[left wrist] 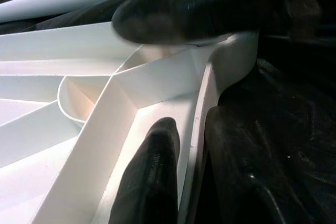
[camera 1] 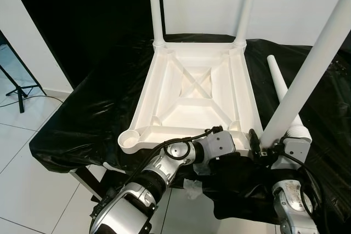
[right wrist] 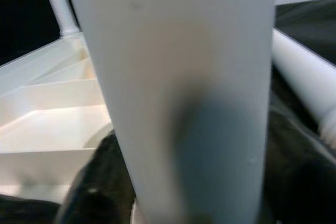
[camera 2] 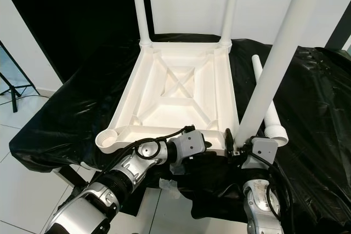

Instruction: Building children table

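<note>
My left arm (camera 1: 164,168) is nearest, bent across my front, elbow low, forearm reaching toward my right. My left gripper (camera 1: 241,145) sits at the near right corner of the upside-down white tabletop (camera 1: 192,94). In the left wrist view its fingers (left wrist: 152,177) are parted, one inside the rim in the channel and one outside the rim, straddling the tabletop edge; can't tell if they press on it.

My right gripper (camera 1: 266,147) is just beside it, wrist (camera 1: 293,146) upright, holding the held leg (camera 1: 312,64) near its base. The fingers are mostly hidden by the leg but closed around it. The leg's long axis runs up and tilts to my right, lower end at that same corner.

The tabletop lies underside up on a black sheet (camera 1: 93,113), long axis running away from me. Two fitted legs (camera 1: 155,6) stand upright at the far corners. The near left socket (camera 1: 130,138) is open. A loose leg (camera 1: 282,91) lies flat on the sheet, right of the tabletop, pointing away from me.
</note>
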`<state>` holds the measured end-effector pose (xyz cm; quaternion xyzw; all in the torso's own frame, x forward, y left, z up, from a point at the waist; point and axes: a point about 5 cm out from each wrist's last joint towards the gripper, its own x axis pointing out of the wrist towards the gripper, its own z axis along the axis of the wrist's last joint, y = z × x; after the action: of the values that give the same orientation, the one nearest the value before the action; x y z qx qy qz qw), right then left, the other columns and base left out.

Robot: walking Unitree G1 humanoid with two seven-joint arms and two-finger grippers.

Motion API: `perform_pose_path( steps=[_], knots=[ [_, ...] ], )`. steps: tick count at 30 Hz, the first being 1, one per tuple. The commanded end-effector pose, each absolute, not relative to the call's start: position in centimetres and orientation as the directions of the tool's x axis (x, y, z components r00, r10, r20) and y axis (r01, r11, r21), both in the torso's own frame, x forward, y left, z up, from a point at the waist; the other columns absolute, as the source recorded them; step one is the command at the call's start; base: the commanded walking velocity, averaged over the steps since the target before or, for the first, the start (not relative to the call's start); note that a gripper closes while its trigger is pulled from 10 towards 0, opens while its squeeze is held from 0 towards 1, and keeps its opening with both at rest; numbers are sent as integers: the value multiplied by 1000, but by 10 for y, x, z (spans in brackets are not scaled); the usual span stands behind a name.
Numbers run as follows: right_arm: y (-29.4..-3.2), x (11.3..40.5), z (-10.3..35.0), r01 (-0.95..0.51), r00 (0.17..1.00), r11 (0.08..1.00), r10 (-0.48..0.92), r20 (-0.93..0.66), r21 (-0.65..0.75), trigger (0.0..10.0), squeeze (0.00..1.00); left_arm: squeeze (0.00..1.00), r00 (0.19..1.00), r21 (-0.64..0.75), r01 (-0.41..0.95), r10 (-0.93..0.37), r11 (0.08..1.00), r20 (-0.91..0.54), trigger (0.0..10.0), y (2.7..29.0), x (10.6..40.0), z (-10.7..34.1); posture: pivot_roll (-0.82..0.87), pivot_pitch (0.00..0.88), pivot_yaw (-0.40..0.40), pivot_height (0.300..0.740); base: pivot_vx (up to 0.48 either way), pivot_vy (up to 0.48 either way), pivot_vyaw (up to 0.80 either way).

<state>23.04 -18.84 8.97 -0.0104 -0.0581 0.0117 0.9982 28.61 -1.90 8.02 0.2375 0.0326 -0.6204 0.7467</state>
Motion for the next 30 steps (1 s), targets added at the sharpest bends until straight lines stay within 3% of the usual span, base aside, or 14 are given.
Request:
perform_pose_path(
  steps=[1,3,4,10,16,17,18,19,26,29,30],
  knots=[
    [-177,232,85,-122,989,992,123,80,-13,10000,1000,0,201,207,972,-846,111,-493,10000,-1,274,43,138,0,18,740,0,0,0],
    [-179,233,88,-173,981,984,176,84,-42,10000,1000,0,200,205,973,-847,110,-493,10000,-2,273,42,136,0,18,740,0,0,0],
    [-181,234,90,-203,974,977,208,84,-65,10000,0,0,199,203,973,-847,110,-493,10000,-2,273,42,136,0,18,740,0,0,0],
    [-201,238,105,-379,915,908,396,75,-177,10000,0,0,197,203,973,-848,108,-492,10000,-3,273,43,126,0,22,740,0,0,0],
    [-214,241,113,-511,856,840,518,-11,-183,10000,0,0,198,207,973,-847,107,-494,10000,-3,274,43,124,0,27,740,0,0,0],
    [-216,240,112,-539,839,822,542,-38,-186,3843,0,0,198,207,972,-846,106,-495,10000,-2,274,43,124,0,28,740,0,0,0],
    [-217,239,112,-560,826,807,560,-57,-186,3843,0,0,198,208,972,-845,106,-496,10000,-2,274,43,124,0,28,740,0,0,0],
    [-218,236,108,-593,805,785,586,-94,-182,0,0,0,198,208,972,-845,106,-497,10000,-1,274,43,124,0,29,740,0,0,0],
    [-216,228,96,-648,761,749,628,-165,-136,0,0,0,197,210,972,-845,103,-498,10000,0,275,43,124,0,32,740,0,0,0],
    [-209,229,92,-623,781,772,606,-150,-128,0,0,0,195,211,972,-845,100,-498,10000,-1,275,43,124,0,32,740,0,0,0],
    [-205,231,89,-557,830,822,546,-118,-118,0,0,0,195,211,972,-845,100,-499,10000,-1,275,43,126,0,30,740,0,0,0]
  ],
)
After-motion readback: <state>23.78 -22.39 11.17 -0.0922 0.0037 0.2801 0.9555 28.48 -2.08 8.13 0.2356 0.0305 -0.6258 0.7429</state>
